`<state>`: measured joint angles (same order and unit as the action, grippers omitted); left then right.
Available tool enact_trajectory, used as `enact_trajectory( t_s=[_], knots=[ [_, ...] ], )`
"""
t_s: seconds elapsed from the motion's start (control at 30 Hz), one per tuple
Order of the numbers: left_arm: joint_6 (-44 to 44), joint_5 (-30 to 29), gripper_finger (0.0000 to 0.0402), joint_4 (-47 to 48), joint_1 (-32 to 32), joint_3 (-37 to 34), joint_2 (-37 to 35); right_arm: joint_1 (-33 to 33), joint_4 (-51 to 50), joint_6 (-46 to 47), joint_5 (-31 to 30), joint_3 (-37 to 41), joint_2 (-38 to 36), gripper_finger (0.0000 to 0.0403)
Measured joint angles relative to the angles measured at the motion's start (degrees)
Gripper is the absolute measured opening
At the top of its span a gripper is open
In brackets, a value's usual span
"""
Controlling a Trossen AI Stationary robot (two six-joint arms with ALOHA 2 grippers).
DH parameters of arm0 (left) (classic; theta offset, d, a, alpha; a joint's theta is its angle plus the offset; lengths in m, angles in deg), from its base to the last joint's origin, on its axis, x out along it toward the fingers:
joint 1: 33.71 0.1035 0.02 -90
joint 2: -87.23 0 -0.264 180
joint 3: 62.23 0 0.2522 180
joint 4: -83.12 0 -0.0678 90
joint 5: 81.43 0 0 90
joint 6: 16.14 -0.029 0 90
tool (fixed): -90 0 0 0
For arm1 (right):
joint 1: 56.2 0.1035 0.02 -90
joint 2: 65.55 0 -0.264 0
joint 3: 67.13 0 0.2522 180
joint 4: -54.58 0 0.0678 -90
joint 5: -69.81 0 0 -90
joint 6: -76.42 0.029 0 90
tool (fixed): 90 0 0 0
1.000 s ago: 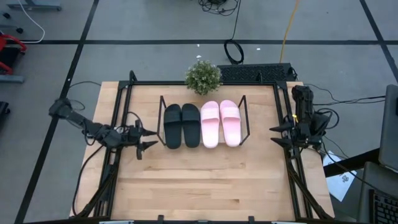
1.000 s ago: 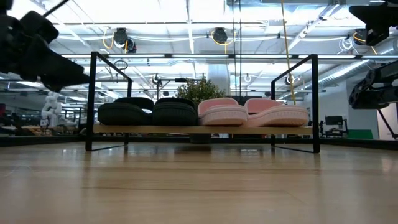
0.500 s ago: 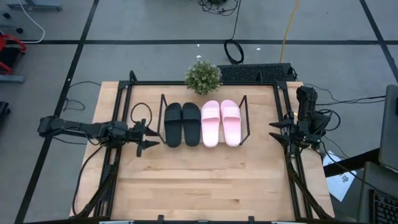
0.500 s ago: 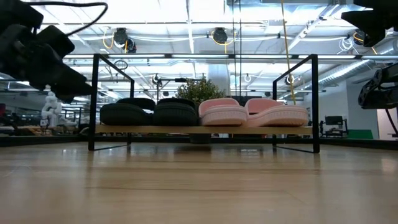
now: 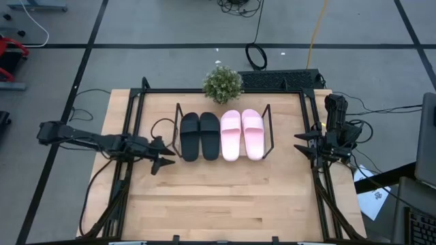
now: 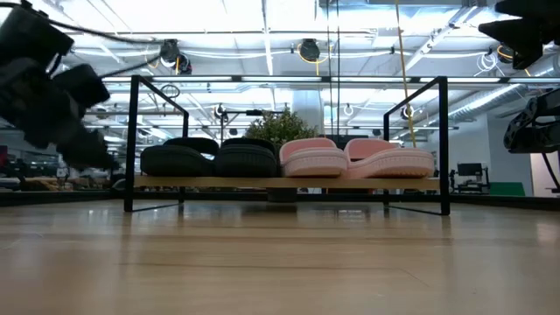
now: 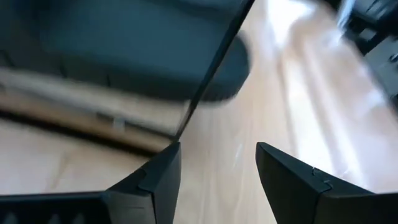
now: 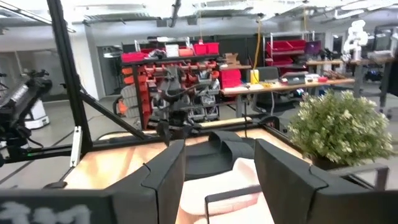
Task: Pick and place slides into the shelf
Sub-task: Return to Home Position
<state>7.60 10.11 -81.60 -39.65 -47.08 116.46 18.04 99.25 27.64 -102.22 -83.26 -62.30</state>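
Looking down from above, the shelf (image 5: 178, 133) stands in the upper middle of the frame on the wooden surface (image 5: 218, 201). It holds all four slides side by side: two black slides (image 5: 199, 137) on the left and two pink slides (image 5: 241, 134) on the right. The left arm's fingers (image 5: 162, 147) are spread apart just left of the shelf, pointing at its lower left corner and holding nothing. The right arm's fingers (image 5: 300, 138) are also spread and empty. They sit at the right edge of the surface, well apart from the shelf. A small green plant (image 5: 223, 84) stands just above the shelf in the frame.

Level with the surface, the shelf (image 6: 131, 140) spans the middle of the frame. The black slides (image 6: 210, 159) and pink slides (image 6: 354, 159) rest on its pale wood base. Dark arm parts show blurred at the far left and at the upper right, and their fingers cannot be made out in this view.

On the left wrist, the two fingers (image 7: 155, 183) stand open with bare surface between them. A blurred black slide (image 7: 124, 50) on the shelf base fills the upper left, close ahead.

On the right wrist, the fingers (image 8: 163, 177) are open. The pink slides (image 8: 217, 186) and the shelf wire (image 8: 231, 194) show in the gap, farther off, and the plant (image 8: 339, 130) is at the right.
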Motion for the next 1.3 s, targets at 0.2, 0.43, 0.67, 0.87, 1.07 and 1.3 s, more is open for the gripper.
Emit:
enact_trajectory(
  t_s=[0.2, 0.43, 0.67, 0.87, 1.07, 1.3],
  knots=[
    [1.3, -4.5, 0.0194, -0.3, 0.5, 0.0, 5.3, 0.0, 0.0, 0.1, -0.5, 0.0, 0.0, 0.0183],
    [-1.1, -5.2, 0.02, -0.5, 0.8, 0.0, 1.6, 0.0, 0.0, 1.1, -0.4, 0.0, 0.0, 0.0183],
    [-2.8, -1.6, 0.0199, 0.1, 0.7, 0.1, -0.9, 0.0, 0.0, 1.4, -0.4, 0.0, 0.0, 0.0183],
    [3.9, 4.7, 0.0197, 1.3, -2.4, 0.7, 0.1, 0.0, 0.0, 2.1, -0.4, 0.0, 0.0, 0.0183],
    [10.1, 2.0, 0.0204, 0.4, -8.7, 0.9, -0.5, 0.0, 0.0, 2.1, -0.4, 0.0, 0.0, 0.0183],
    [6.1, -3.8, 0.0198, -14.7, -19.6, 0.9, -0.4, 0.0, 0.0, 2.2, -0.4, 0.0, 0.0, 0.0183]
  ],
)
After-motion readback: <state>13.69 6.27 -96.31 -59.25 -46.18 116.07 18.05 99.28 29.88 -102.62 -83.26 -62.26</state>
